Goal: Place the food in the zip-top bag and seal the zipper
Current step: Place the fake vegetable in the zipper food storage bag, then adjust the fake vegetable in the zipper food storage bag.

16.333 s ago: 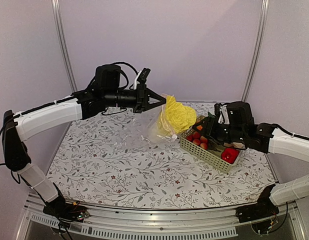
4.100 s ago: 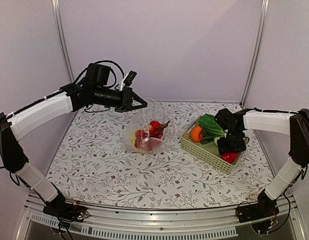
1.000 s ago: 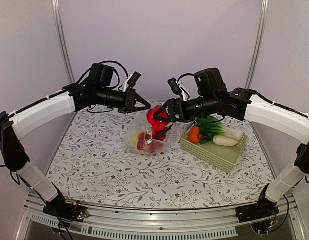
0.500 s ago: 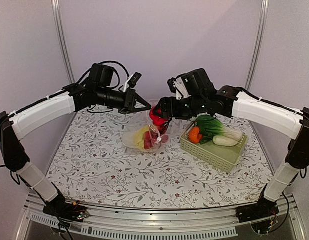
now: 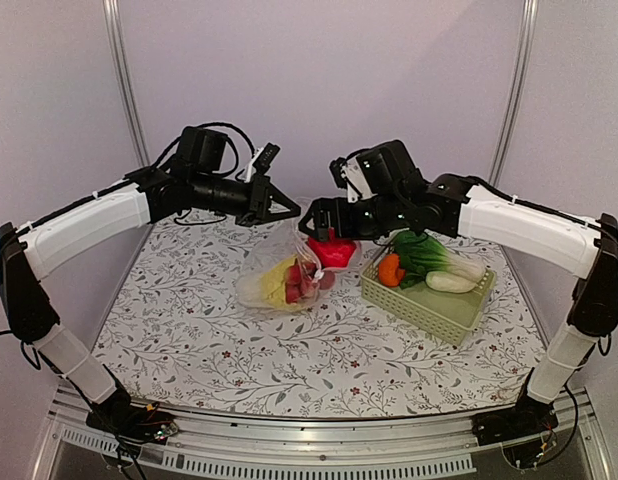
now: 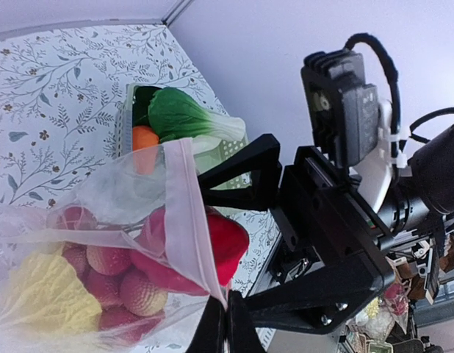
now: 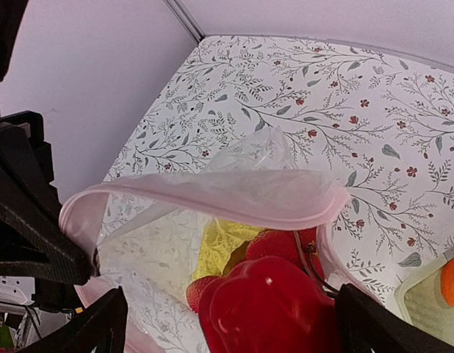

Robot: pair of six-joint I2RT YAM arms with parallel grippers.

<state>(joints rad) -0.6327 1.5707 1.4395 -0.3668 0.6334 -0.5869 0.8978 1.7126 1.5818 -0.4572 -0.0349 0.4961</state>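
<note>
Aluminium framing (image 5: 309,440) edges the near side of a table (image 5: 189,340) covered in white cloth printed with grey sprigs and small red flowers. Pale lilac walls (image 5: 389,80) and two metal posts (image 5: 124,90) close the booth behind.

Mid-table, the zip-top bag (image 5: 257,292) lies slumped with its closed bottom toward the left and its mouth lifted toward the right and rear, its long axis running along that slant. Inside show the yellow napa cabbage (image 5: 275,284) and the cluster of small red-pink fruits (image 6: 139,294).

The left gripper (image 5: 292,212) is clamped on the zipper (image 7: 212,193), holding the pinkish strip up at one end of the mouth. The right gripper (image 5: 313,224) hangs over the opening with its fingers spread wide, gripping nothing. The red bell pepper sits just beneath them at the bag's mouth; whether it is fully inside cannot be told.

To the right, a pale green basket (image 5: 419,310) holds the orange (image 5: 390,270) and a green leafy vegetable (image 5: 424,250).
</note>
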